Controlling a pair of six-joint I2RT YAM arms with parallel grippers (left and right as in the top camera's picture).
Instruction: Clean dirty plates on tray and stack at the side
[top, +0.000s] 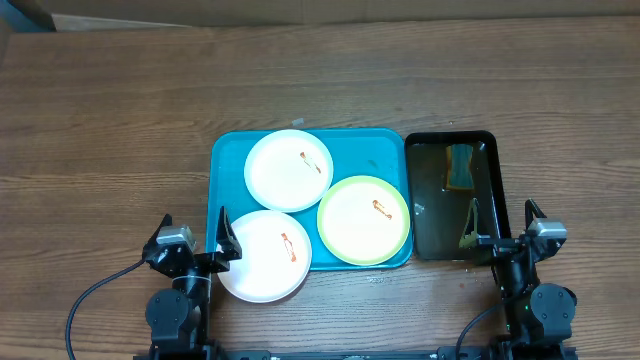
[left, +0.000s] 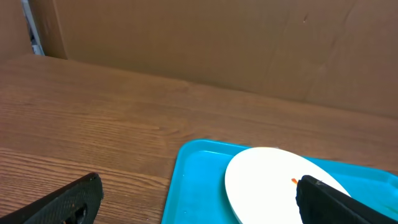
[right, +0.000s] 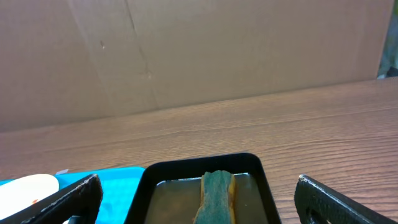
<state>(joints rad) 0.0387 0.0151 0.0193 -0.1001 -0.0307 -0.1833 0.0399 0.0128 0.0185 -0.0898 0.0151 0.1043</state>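
Note:
The turquoise tray (top: 375, 150) lies mid-table with three dirty plates. One white plate (top: 288, 170) is at its back. A second white plate (top: 264, 255) overhangs its front left rim. The pale yellow, green-rimmed plate (top: 363, 220) sits front right. Each carries a small orange-red smear. My left gripper (top: 195, 235) hovers open at the tray's front left corner, its right finger over the near white plate's edge. Its wrist view shows the gripper (left: 199, 205), the tray (left: 193, 180) and a white plate (left: 267, 180). My right gripper (top: 503, 225) (right: 199, 205) is open and holds nothing.
A black tray (top: 497, 190) (right: 199, 160) of murky water adjoins the turquoise tray's right side, with a green-and-yellow sponge (top: 459, 165) (right: 216, 196) at its back. Bare wooden table surrounds both trays. A cardboard wall stands behind the table.

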